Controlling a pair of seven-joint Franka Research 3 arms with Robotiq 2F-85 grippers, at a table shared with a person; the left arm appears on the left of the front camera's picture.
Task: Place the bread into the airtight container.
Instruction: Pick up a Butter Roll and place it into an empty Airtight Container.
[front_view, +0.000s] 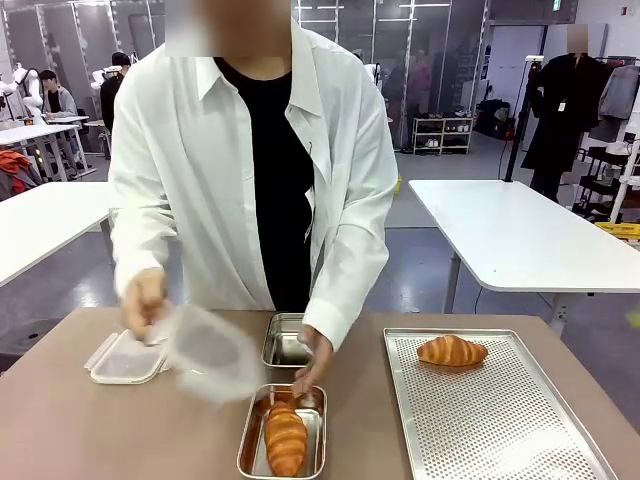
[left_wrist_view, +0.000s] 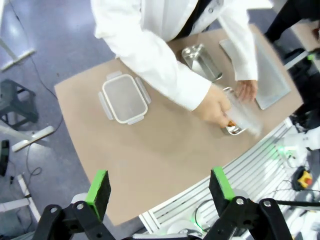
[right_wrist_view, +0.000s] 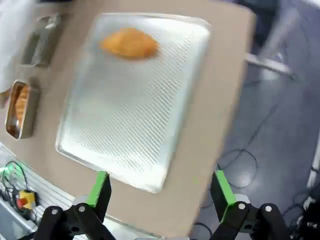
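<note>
place: lab | signs: white worktables; glass partitions; emergency-stop button; floor cables

Perforated metal tray on brown table; white tables behind, perhaps a shelf rack.

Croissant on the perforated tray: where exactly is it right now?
In the front view the croissant lies near the far edge of the perforated tray, on the table's right side, to the right of the empty metal container.

Just below the person's hand, golden-brown bread (ridged with darker stripes) fills a silvery container, near that hand a dotted silver tray on the tan table.
</note>
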